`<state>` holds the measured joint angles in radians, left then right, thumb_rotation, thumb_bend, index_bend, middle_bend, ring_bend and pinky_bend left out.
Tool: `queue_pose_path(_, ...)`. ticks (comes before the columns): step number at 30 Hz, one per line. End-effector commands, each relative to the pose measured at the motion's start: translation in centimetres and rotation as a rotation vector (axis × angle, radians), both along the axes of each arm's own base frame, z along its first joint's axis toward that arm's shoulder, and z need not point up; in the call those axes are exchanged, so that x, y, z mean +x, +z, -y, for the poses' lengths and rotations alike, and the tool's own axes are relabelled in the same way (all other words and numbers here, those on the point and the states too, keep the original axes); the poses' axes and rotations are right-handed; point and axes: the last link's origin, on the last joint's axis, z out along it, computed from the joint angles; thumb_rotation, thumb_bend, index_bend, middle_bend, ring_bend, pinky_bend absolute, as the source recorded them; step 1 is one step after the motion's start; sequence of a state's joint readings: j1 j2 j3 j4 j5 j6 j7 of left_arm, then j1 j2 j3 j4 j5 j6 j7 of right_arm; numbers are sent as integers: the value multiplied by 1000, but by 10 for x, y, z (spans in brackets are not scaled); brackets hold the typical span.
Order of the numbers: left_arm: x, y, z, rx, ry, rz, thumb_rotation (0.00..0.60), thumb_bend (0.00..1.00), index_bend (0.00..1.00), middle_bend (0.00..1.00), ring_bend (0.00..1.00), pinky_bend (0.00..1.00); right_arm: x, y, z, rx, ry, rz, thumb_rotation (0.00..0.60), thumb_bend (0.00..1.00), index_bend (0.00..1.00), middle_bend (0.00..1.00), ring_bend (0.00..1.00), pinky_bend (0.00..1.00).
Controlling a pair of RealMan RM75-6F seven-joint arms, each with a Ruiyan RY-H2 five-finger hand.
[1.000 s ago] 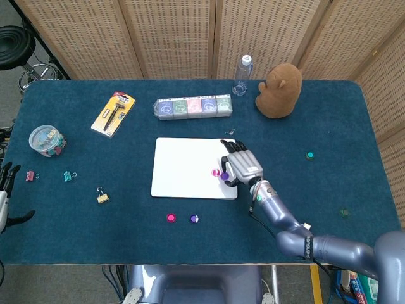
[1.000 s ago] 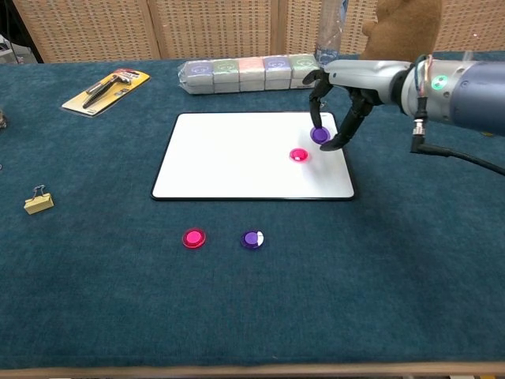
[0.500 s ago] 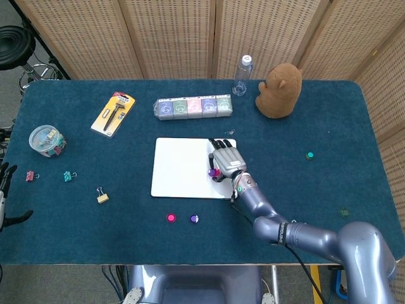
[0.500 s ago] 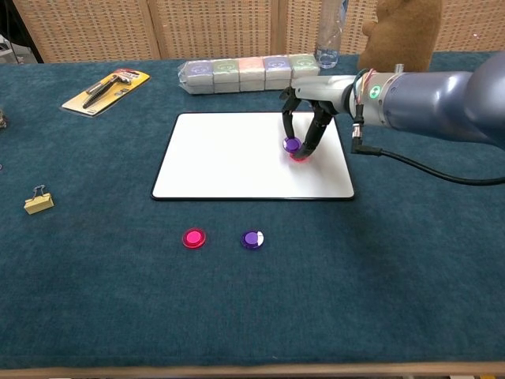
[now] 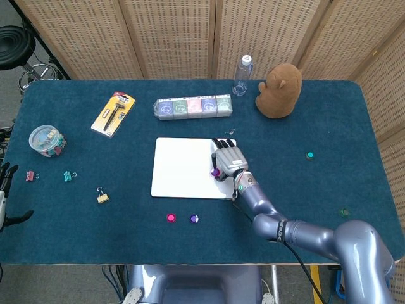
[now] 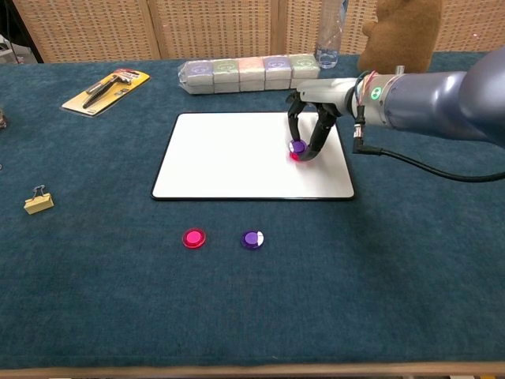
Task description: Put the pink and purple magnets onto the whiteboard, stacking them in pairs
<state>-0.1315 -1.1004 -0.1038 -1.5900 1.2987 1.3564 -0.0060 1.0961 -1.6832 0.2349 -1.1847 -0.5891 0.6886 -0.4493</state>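
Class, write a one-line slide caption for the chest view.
Right hand sets a purple magnet on a pink magnet on the whiteboard.

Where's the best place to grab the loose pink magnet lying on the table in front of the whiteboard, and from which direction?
Probably from straight above. The pink magnet is a low round disc lying flat on the cloth, so pinch its rim on opposite sides between thumb and finger. The purple magnet sits apart beside it, leaving room around the rim.

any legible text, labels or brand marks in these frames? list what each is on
None legible.
Boxes in the row: round marks on the tops, too small to read.
Yellow tool card: print blurred.
Water bottle: label unreadable.
Right hand: green spots on the wrist are lights, not text.
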Motion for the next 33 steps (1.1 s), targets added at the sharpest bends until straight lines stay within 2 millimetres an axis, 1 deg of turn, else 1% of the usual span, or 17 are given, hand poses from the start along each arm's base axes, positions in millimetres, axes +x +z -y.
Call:
queue_pose_path(1, 0, 0, 0, 0, 1, -3, 600, 124, 0, 0, 0, 0, -1, 0, 0, 14, -3, -6, 600, 411, 499, 0, 0, 0)
queue_pose_path(4, -1, 0, 0, 1, 3, -1, 600, 124, 0, 0, 0, 0, -2, 2, 1, 19, -6, -4, 600, 411, 463, 0, 0, 0)
queue_pose_path(9, -1, 1, -1, 2, 2, 2, 600, 125, 0, 0, 0, 0, -2, 5, 1, 18, -3, -7, 600, 412, 456, 0, 0, 0)
queue_pose_path(13, -1, 1, -1, 4, 2, 2, 600, 124, 0, 0, 0, 0, 2, 12, 0, 9, 5, 5, 600, 412, 462, 0, 0, 0)
queue_pose_path(16, -1, 1, -1, 3, 1, 1, 600, 124, 0, 0, 0, 0, 5, 26, -4, -9, 21, 22, 600, 412, 458, 0, 0, 0)
queue_pose_path(19, 0, -1, -2, -6, -6, 0, 600, 124, 0, 0, 0, 0, 0, 47, -13, -37, 46, 20, 600, 412, 446, 0, 0, 0)
queue_pose_path(21, 1, -3, -3, -19, -16, 1, 600, 124, 0, 0, 0, 0, -10, 63, -21, -61, 57, 16, 600, 411, 431, 0, 0, 0)
queue_pose_path(23, 4, -6, -3, -44, -35, 3, 600, 124, 0, 0, 0, 0, -28, 82, -31, -106, 59, 8, 600, 412, 410, 0, 0, 0)
queue_pose_path(24, 5, -7, -3, -55, -44, 3, 600, 123, 0, 0, 0, 0, -35, 87, -36, -120, 61, 8, 600, 412, 399, 0, 0, 0)
queue_pose_path(28, 13, -17, -5, -133, -121, -14, 600, 124, 0, 0, 0, 0, -89, 118, -67, -169, 14, -33, 600, 412, 383, 0, 0, 0)
queue_pose_path(31, 17, -21, -7, -177, -161, -26, 600, 124, 0, 0, 0, 0, -117, 134, -86, -188, -13, -56, 600, 411, 382, 0, 0, 0)
queue_pose_path(33, 27, -27, -11, -241, -216, -39, 600, 124, 0, 0, 0, 0, -147, 152, -108, -226, -57, -71, 600, 411, 382, 0, 0, 0)
